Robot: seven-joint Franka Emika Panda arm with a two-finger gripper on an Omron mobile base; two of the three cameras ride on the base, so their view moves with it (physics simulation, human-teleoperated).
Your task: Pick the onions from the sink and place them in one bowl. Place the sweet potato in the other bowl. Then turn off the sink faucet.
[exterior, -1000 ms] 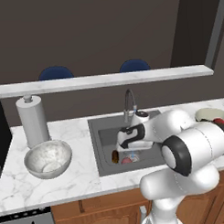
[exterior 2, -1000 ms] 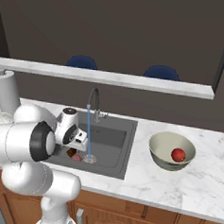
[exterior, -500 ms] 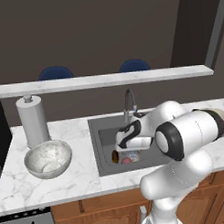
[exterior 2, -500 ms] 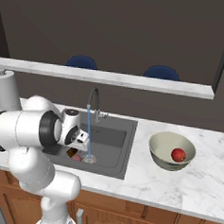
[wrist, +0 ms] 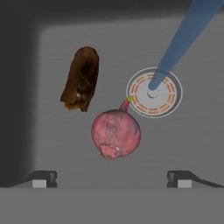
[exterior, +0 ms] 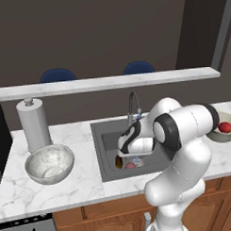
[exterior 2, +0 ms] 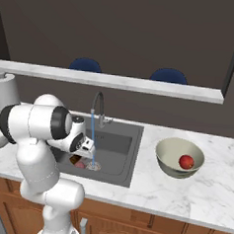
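- Two dark fingertips of the pincer (wrist: 111, 179) stand far apart at the near edge of the hand view, holding nothing, with the dull pinkish onion (wrist: 116, 133) lying on the basin floor just beyond the space between them.
- White arm bends down over the sink (exterior: 105, 145), its hand hanging low inside the basin above the vegetables.
- Beside that onion, close but apart from it, lies the sweet potato (wrist: 81, 78), dark brown with an orange-tinged end.
- On the onion's other side is the round drain (wrist: 154, 92); the onion's small stalk reaches its rim.
- A blue stream of water (exterior 2: 93, 137) falls from the faucet (exterior 2: 97, 104) straight onto the drain.
- The faucet rises at the back rim of the sink, its arched spout reaching over the basin.
- To the robot's right on the white marble table (exterior 2: 149, 185), well apart from the sink, sits the olive-beige bowl (exterior 2: 167, 153) with the bright red onion (exterior 2: 186, 162) inside it.
- To its left sits the silvery mottled bowl (exterior: 49, 163), with a paper towel roll (exterior: 33, 122) standing upright just behind it.
- Farther back, a raised ledge (exterior: 107, 82) runs along the table, with two blue chair backs (exterior: 57, 74) showing beyond it.
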